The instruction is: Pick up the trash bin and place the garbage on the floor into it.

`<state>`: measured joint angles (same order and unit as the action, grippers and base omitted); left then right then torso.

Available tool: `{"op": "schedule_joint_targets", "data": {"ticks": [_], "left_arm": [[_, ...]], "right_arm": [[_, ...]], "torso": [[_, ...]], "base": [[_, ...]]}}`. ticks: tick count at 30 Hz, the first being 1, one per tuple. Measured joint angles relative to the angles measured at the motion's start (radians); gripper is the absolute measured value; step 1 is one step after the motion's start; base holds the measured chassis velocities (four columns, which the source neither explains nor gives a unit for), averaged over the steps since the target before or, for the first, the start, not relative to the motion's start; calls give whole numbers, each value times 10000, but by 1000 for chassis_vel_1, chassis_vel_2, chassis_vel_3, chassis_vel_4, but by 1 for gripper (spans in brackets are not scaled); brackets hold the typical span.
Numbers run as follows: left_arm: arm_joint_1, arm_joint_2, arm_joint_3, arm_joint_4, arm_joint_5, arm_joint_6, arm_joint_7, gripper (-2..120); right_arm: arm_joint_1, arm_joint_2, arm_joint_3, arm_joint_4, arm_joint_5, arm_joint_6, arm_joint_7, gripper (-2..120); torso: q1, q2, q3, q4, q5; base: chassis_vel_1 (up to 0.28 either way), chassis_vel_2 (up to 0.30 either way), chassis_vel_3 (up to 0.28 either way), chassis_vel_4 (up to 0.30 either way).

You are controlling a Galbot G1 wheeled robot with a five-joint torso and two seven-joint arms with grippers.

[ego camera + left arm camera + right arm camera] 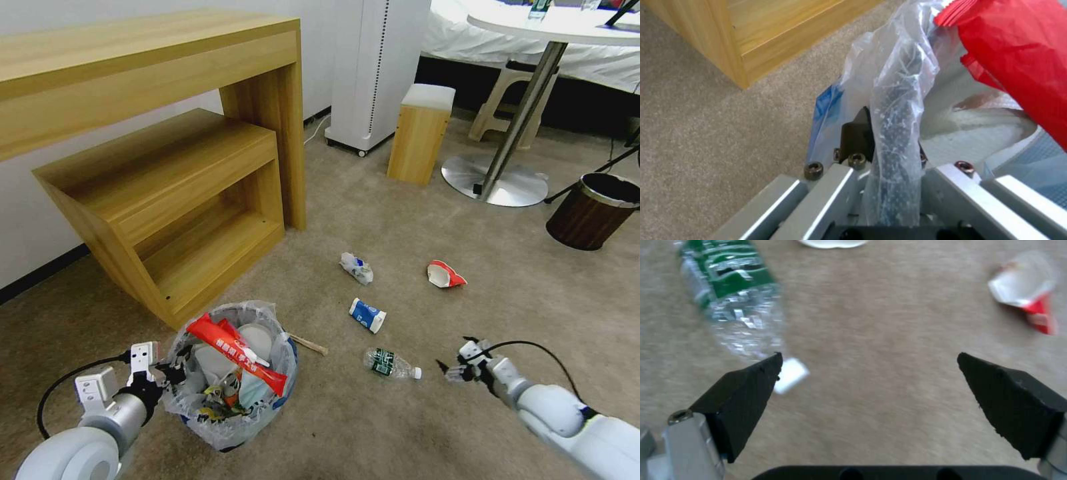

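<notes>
- On the beige floor (373, 433), the left gripper (168, 371) clamps the bagged rim of the trash bin (230, 427), a red wrapper (237, 355) on top.
- Right gripper (869, 386) hangs wide open, empty, beside a green-labelled plastic bottle (390, 364); its label is unreadable.

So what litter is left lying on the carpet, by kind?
Plastic bottle: 1
Crumpled cups or cartons: 2, one red-and-white, one blue-and-white
Crumpled plastic bag or wrapper: 1, white with blue
Wooden stick: 1, by the bin
Total: 5
</notes>
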<state>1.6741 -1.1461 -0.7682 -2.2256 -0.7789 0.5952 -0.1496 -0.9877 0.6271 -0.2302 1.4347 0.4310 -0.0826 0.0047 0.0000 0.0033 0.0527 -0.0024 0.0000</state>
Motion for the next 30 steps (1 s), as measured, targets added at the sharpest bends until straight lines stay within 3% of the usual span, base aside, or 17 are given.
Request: {"op": "schedule_joint_targets", "data": {"ticks": [10,30], "left_arm": [[-35,-228,-12,-32,68,-6,26,1],[-141,-212,62,204,136,-148,201,1]], "right_arm": [[1129,872,-1737,-942,1,403,-729,99],[1395,1701,-1573,-2943,-910,1152,-913,92]], "torso": [[0,0,0,0,0],[0,0,0,0,0]], "base": [[0,0,0,0],[0,0,0,0]]}}
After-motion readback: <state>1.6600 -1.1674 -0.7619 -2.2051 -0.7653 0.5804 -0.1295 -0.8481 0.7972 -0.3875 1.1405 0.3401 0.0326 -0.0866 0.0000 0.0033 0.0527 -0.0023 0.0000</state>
